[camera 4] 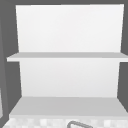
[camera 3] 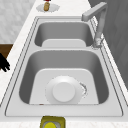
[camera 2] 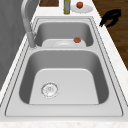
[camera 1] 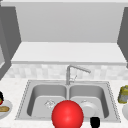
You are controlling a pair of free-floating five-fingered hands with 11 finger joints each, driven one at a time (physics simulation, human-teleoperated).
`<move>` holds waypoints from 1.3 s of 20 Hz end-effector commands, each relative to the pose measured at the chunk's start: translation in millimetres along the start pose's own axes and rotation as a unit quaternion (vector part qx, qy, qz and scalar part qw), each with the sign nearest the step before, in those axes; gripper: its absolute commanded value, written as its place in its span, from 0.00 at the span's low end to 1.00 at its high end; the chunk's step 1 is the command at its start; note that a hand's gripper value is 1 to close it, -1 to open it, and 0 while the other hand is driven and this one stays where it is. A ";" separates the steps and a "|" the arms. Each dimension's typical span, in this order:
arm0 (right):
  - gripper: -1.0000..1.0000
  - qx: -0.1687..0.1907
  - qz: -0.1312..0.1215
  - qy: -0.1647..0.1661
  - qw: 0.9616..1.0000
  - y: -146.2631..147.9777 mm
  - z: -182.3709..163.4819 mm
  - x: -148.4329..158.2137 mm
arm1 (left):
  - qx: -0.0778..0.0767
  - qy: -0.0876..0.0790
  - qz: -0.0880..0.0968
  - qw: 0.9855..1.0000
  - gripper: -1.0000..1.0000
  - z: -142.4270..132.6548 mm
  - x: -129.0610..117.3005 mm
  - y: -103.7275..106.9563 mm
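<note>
A black hand hangs at the front edge of the sink, by the right basin; its fingers curl loosely and grip nothing; nearest it, a white plate lies upside down in that basin; a red ball floats just left.

Kitchen, simulated: double steel sink w/ faucet behind its divider, tiled backsplash behind sink, open wall shelves above, pale speckled bench around sink.

Counter: sink, left plate, yellow jar.
</note>
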 end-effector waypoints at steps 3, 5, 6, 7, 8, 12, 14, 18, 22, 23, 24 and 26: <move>0.50 0.000 0.000 0.000 1.000 0.0 0.0 0.0 | 0.003 -0.010 -0.021 1.000 1.00 26.5 -11.6 -13.9; 0.50 0.000 0.000 0.000 1.000 0.0 0.0 0.0 | 0.003 -0.012 -0.026 1.000 1.00 34.8 -14.1 -17.3; 0.50 0.000 0.000 0.000 1.000 0.0 0.0 0.0 | -0.002 -0.011 -0.024 1.000 1.00 37.1 -17.6 -17.2; 0.50 0.000 0.000 0.000 1.000 0.0 0.0 0.0 | -0.003 -0.012 -0.023 1.000 1.00 40.5 -20.4 -18.1; 0.50 0.000 0.000 0.000 1.000 0.0 0.0 0.0 | -0.004 -0.013 -0.023 1.000 1.00 43.0 -24.2 -16.6; 0.50 0.000 0.000 0.000 1.000 0.0 0.0 0.0 | -0.005 -0.010 -0.014 1.000 1.00 50.1 -40.3 -11.9; 0.50 0.000 0.000 0.000 1.000 0.0 0.0 0.0 | -0.004 -0.007 -0.015 1.000 1.00 53.0 -48.0 -10.7; 0.50 0.000 0.000 0.000 1.000 0.0 0.0 0.0 | 0.007 -0.010 -0.032 0.999 1.00 59.4 -58.4 -24.6; 0.50 0.000 0.000 0.000 1.000 0.0 0.0 0.0 | 0.008 -0.007 -0.050 0.999 1.00 64.7 -77.9 -40.8; 0.50 0.000 0.000 0.000 1.000 0.0 0.0 0.0 | 0.002 -0.008 -0.055 0.998 1.00 66.0 -85.5 -33.7; 0.50 0.000 0.000 0.000 1.000 0.0 0.0 0.0 | 0.001 -0.010 -0.061 0.998 1.00 67.3 -92.6 -29.3; 0.50 0.000 0.000 0.000 1.000 0.0 0.0 0.0 | -0.002 -0.009 -0.067 0.998 1.00 69.3 -106.7 -20.2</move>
